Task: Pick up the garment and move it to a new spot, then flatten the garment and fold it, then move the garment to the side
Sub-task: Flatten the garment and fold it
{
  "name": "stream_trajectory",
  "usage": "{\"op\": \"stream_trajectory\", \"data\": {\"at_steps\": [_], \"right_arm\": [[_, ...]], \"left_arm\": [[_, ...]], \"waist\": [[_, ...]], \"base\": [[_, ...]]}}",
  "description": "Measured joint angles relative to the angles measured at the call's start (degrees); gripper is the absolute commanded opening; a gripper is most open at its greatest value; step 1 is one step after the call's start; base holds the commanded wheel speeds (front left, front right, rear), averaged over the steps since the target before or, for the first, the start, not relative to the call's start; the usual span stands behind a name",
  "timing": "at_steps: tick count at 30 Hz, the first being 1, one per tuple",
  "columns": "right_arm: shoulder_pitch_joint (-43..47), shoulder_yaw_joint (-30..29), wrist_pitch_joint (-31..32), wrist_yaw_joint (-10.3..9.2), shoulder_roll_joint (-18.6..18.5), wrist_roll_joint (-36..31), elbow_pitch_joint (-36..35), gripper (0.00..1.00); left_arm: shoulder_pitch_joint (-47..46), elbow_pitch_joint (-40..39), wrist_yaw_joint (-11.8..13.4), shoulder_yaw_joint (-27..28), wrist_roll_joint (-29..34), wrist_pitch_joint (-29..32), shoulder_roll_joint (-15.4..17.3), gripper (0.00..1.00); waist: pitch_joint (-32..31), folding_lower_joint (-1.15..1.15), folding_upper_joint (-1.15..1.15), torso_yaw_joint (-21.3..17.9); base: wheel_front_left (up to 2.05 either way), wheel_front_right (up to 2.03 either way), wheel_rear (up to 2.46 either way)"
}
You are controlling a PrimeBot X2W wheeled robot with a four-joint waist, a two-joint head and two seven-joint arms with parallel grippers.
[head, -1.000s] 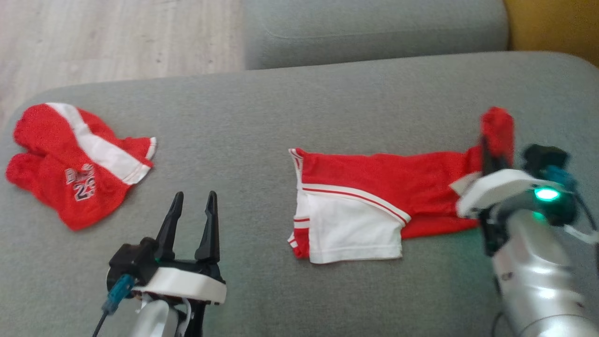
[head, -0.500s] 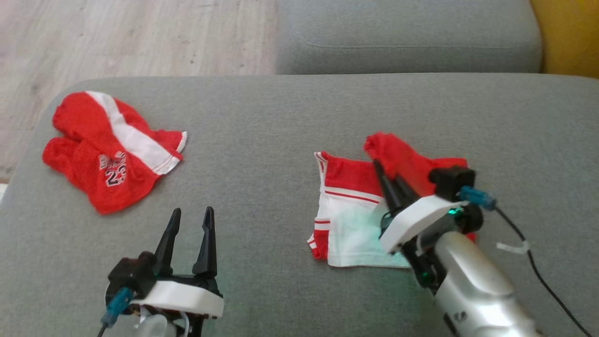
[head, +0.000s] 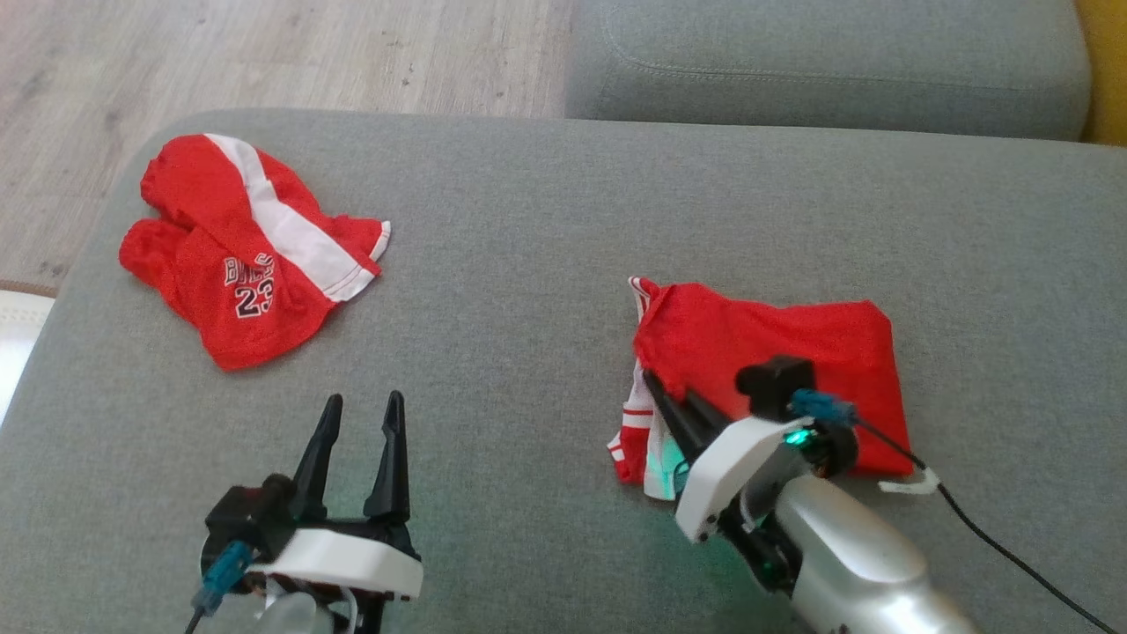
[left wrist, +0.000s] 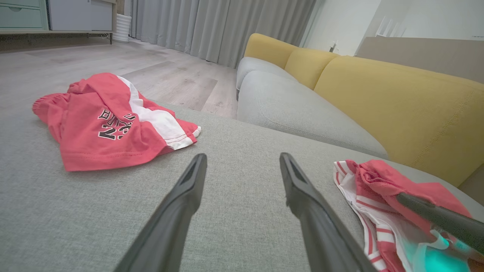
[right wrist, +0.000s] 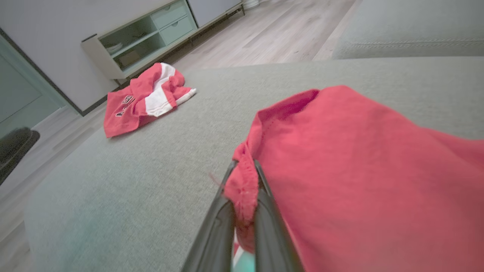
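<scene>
Left gripper (left wrist: pixel 242 156), fingers spread, over cushion (left wrist: pixel 75 215); jersey (left wrist: pixel 109 128) left, garment (left wrist: pixel 378 181) right, possibly pinched.

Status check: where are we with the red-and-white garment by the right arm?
Done: the garment lies on the grey cushion, its red half doubled over the white.
In hand: the right pincer is shut on the red hem, not yet released; the left pincer is open and idle.
Left: release, tidy the fold, move it aside.

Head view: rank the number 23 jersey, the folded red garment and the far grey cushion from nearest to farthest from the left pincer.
1. The number 23 jersey, ahead-left of the left pincer.
2. The folded red garment, off to its right.
3. The far grey cushion, at the top right.
</scene>
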Motion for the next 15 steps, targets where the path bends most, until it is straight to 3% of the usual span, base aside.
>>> {"op": "stream_trajectory", "data": {"at_steps": [1, 8, 15], "right_arm": [[0.03, 1.11, 0.52, 0.00, -0.03, 0.40, -0.08, 1.00], [0.09, 8.22, 1.52, 0.00, -0.11, 5.73, -4.34, 1.00], [-3.45, 4.36, -2.77, 0.00, -0.11, 5.30, -2.72, 1.00]], "left_arm": [[-0.02, 0.01, 0.00, -0.01, 0.00, 0.00, 0.00, 1.00], [-0.12, 0.24, 0.00, 0.34, 0.00, 0.00, -0.01, 1.00], [-0.14, 0.04, 0.00, 1.31, 0.01, 0.00, -0.02, 1.00]], "waist": [[0.12, 0.00, 0.00, 0.11], [0.49, 0.00, 0.00, -0.25], [0.18, 0.00, 0.00, -2.26]], "base": [[0.00, 0.00, 0.00], [0.00, 0.00, 0.00], [0.00, 0.00, 0.00]]}}
